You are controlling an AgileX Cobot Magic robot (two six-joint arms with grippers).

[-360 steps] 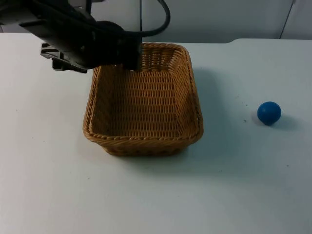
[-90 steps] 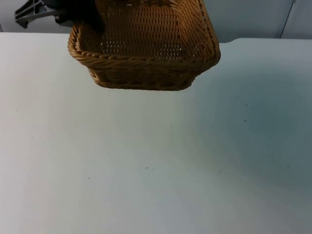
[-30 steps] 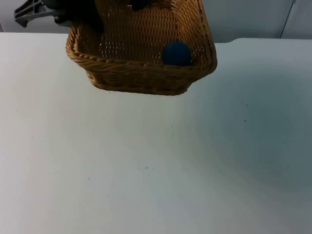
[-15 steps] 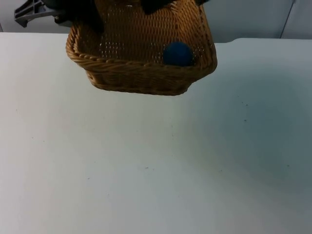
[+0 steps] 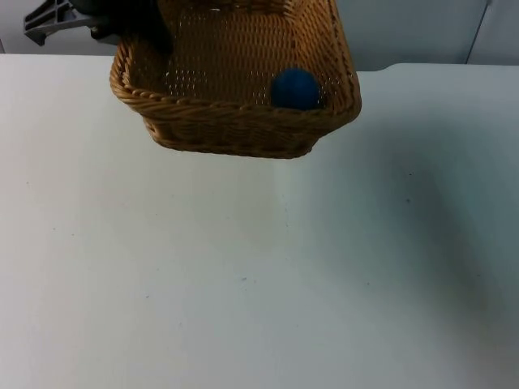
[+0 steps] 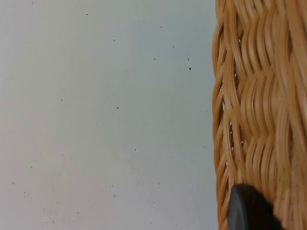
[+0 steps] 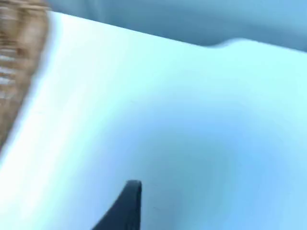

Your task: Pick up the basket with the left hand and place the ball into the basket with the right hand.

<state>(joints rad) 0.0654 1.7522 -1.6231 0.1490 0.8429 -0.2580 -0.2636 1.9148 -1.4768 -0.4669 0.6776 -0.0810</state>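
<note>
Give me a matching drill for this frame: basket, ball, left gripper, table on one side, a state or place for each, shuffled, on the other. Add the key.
Things:
1. basket
2. ball
3. left gripper
4. table

States or places:
A. white surface with the basket's shadow on it
B. shut on the basket's woven rim
C. lifted off the table, wicker, held at its far left side
D. blue, lying inside the basket against its near wall

Pairs: 1-C, 2-D, 3-B, 4-A
</note>
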